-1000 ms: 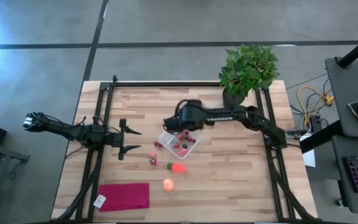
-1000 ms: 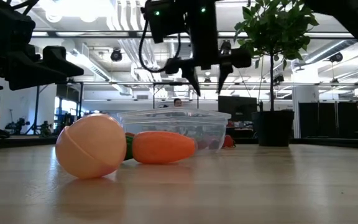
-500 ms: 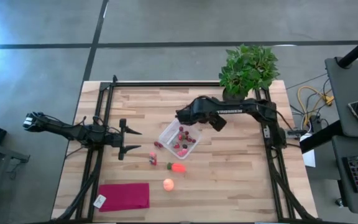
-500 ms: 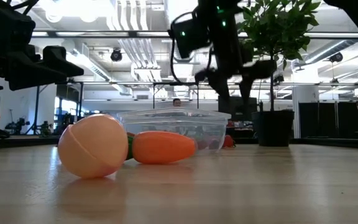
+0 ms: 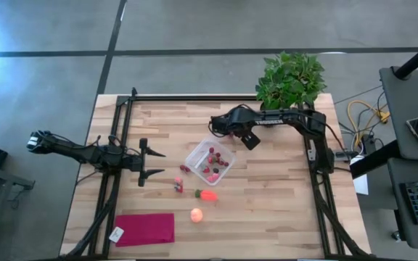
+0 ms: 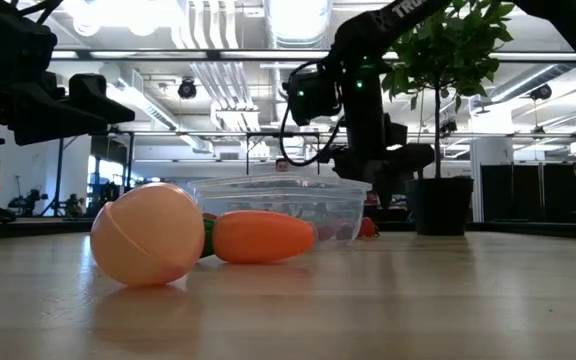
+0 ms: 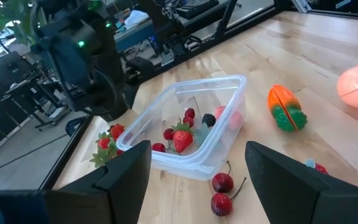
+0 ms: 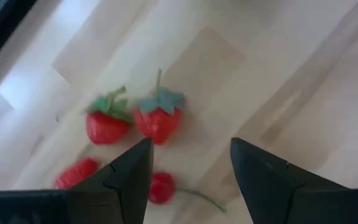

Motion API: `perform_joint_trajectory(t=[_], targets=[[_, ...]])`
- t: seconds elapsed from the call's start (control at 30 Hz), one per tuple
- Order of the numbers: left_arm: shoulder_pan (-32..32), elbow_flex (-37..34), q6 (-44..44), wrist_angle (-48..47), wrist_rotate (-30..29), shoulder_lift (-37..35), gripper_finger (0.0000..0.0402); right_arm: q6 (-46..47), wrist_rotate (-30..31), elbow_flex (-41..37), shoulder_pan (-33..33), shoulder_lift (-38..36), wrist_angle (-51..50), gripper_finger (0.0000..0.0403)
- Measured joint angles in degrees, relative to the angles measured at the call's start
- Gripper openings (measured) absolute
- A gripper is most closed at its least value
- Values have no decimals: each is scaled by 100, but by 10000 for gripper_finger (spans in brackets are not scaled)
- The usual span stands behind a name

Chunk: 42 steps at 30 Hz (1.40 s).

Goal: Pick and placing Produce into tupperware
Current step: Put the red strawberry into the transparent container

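Red strawberries point(image 8: 135, 121) are lying on the tabletop point(image 5: 267, 203) beside the tupperware point(image 5: 210, 161). Right end effector point(image 8: 188, 165) is hovering spread and empty above them; it should be descending straight, straddling one berry.

Bright, even overhead light falls across the wooden counter point(image 5: 267, 203) in the high view, with only faint shadows under the arms and a blue-white flare at the picture's left edge. At counter height, rows of ceiling lights point(image 6: 218, 30) blow out to white, leaving the arms and the potted plant point(image 6: 443, 60) as dark silhouettes against them; the peach-coloured round fruit point(image 6: 148, 235) close to the lens looks slightly soft. The right wrist view is washed pale with glare, its two strawberries point(image 8: 132, 118) smeared by blur. The left wrist view is crisp, the clear container point(image 7: 191, 134) catching soft highlights.
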Motion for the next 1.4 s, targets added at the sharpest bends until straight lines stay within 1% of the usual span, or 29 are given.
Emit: perform_joint_trajectory(t=[0.1, 0.23, 0.33, 0.47, 0.6, 0.8, 0.97, 1.17, 1.4], targets=[[0, 0, -2, 0, 0, -3, 247, -28, -59, -25, -100, 0, 5, 205], [0, 0, -2, 0, 0, 8, 247, 76, 223, -87, -115, 0, 25, 205], [0, 0, -2, 0, 1, 6, 247, 154, 242, -166, -139, 7, 81, 205], [0, 0, -2, 0, 0, -2, 247, 63, 236, -313, -168, 122, 436, 205], [0, 0, -2, 0, 0, -3, 247, -31, 183, -419, -179, 230, 1083, 206], [0, 0, -1, 0, 2, 0, 247, -279, 210, -467, -242, 286, 1114, 206], [0, 0, 0, 0, 0, -3, 247, -448, 20, -400, -222, 280, 1183, 206], [0, 0, -2, 0, 1, 3, 247, -1241, 20, -72, -44, 261, 1190, 206], [0, 0, -1, -1, 1, 4, 247, -1296, -300, -138, -58, 301, 1182, 205]])
